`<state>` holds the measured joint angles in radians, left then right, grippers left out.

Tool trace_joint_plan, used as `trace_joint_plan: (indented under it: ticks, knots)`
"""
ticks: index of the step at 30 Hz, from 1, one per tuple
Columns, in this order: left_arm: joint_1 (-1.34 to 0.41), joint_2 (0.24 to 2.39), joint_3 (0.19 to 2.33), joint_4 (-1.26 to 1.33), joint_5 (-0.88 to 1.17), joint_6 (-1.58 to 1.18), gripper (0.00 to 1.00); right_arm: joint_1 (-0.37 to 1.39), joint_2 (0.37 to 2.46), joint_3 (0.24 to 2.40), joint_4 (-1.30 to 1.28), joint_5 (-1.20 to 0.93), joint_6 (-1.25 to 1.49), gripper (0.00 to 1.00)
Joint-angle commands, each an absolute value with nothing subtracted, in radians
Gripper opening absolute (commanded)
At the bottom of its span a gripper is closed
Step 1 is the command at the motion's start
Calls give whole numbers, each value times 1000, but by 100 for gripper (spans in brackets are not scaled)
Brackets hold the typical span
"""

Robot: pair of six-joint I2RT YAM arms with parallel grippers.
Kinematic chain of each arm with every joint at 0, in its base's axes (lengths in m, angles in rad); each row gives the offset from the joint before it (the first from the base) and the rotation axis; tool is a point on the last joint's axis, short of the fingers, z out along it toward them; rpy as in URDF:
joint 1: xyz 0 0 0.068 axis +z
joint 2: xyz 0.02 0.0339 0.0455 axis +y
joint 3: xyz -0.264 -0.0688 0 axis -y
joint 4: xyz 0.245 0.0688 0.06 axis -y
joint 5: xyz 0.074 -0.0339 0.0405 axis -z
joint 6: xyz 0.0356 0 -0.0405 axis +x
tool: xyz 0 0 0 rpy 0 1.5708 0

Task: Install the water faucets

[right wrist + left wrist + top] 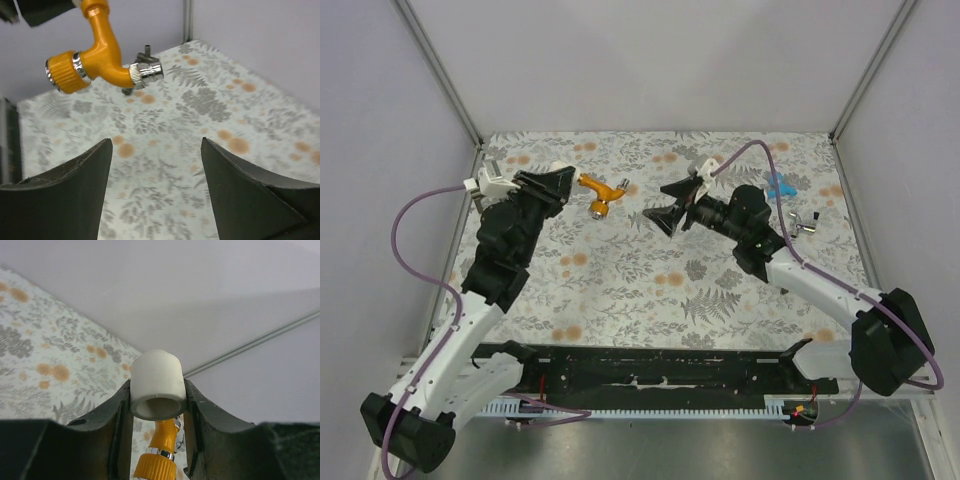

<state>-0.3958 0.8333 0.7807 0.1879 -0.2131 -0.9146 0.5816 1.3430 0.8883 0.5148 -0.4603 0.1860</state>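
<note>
Clamped in the left gripper point(567, 180) by the white pipe piece at its end: the orange faucet point(601, 190), held up off the floral table cover point(620, 290), with knob and spout reaching toward the right arm. Jaws pressed to both sides of the pipe. Right gripper point(666, 205) spread wide and holding nothing, just short of the faucet's chrome tip point(147, 71), not touching it.

Probably a handover or two-handed fit-up in progress. Main risk: a round, smooth pipe pinched on two sides only, so likely to spin or slide out under any sideways push from the right jaws. Also a chance of closing on the narrow chrome tip instead of the orange body, giving a weak hold and a drop onto the table. Best to square up on the body before closing, and to release on the left only after that.

Around: a small blue part point(781, 187) and a little chrome piece point(807, 226) beside the right forearm, well apart from the faucet. Only patterned cover showing between the open jaws and the faucet. No other pipe or mount made out in any view.
</note>
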Motion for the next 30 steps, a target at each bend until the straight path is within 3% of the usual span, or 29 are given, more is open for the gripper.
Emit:
trace_joint_plan:
  ticks: [1, 9, 16, 21, 26, 30]
  knots:
    - [-411, 883, 919, -130, -281, -879, 2, 643, 1272, 781, 633, -394, -332, 79]
    - [-420, 950, 1023, -278, -206, -989, 2, 814, 1347, 689, 994, -281, -742, 78]
    - [-423, 965, 1057, -299, -175, -1031, 2, 885, 1417, 755, 931, -304, -860, 76]
    - [-423, 974, 1074, -301, -150, -1037, 2, 900, 1453, 784, 893, -298, -880, 76]
    - [-428, 982, 1081, -298, -103, -1068, 2, 905, 1532, 808, 1012, -246, -836, 73]
    - [-428, 965, 1069, -278, -92, -1065, 2, 902, 1546, 847, 1003, -247, -684, 64]
